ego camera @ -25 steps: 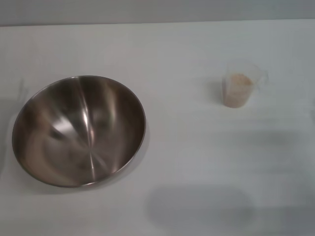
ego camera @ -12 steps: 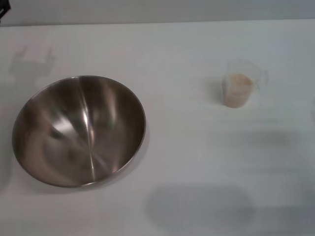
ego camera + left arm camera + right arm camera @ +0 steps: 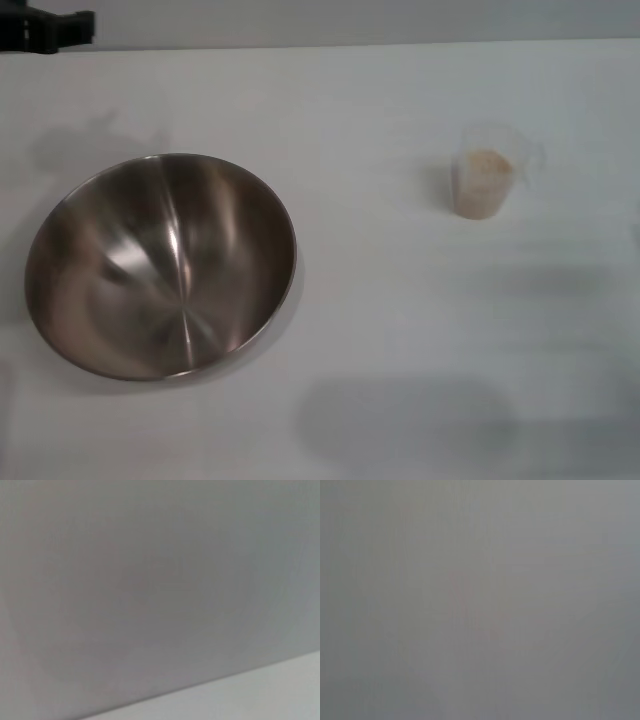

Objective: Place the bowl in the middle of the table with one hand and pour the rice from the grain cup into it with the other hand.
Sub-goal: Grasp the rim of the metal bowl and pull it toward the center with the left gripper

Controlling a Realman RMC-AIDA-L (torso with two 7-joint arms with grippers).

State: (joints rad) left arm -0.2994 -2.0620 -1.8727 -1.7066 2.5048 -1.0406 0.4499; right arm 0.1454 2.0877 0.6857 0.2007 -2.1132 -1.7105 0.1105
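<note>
A large steel bowl (image 3: 160,265) sits empty on the left side of the white table (image 3: 380,300). A small clear grain cup (image 3: 485,172) stands upright at the right, with rice (image 3: 484,163) inside. A dark part of my left gripper (image 3: 45,28) shows at the far top left corner, well behind the bowl and apart from it. My right gripper is out of view. The right wrist view shows only plain grey surface; the left also shows the white table's edge.
The table's far edge (image 3: 320,45) runs along the top of the head view, with a grey wall behind it. Soft shadows lie on the table in front and at the right.
The dark left gripper has come further into view at the top left corner, moving right. Its shadow behind the bowl has shifted right. Bowl and cup have not moved.
</note>
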